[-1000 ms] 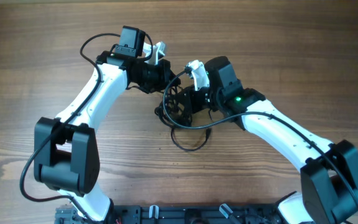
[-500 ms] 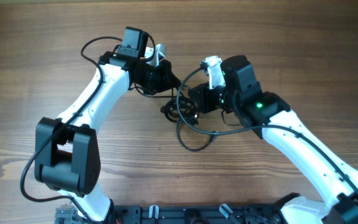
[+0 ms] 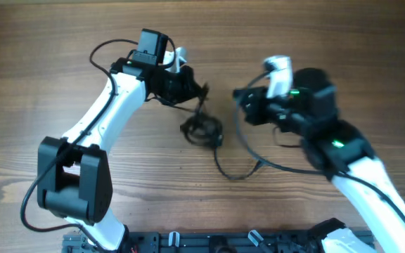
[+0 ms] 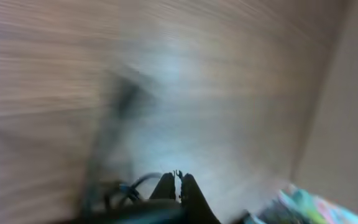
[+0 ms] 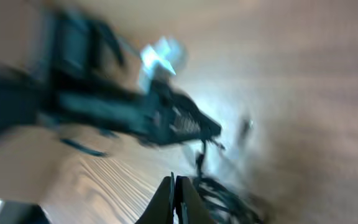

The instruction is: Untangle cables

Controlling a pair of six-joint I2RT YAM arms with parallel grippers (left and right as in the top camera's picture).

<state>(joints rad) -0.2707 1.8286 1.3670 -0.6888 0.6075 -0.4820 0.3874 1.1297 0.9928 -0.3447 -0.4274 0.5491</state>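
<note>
Overhead, we see the cables (image 3: pixel 202 131) as a small dark knot hanging from the left hand between the two arms, with a loose loop trailing toward the right. The left hand (image 3: pixel 200 90) and right hand (image 3: pixel 239 97) each have their fingers together, only the left apparently pinching a thin strand. We judge these cords light, limp and slippery. They are best gripped just beside the knot.

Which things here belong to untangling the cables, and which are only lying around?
For the job: cables, partly knotted; left gripper, shut on a strand; right gripper, shut on nothing.
Only there: wooden table; thick arm wire.
</note>
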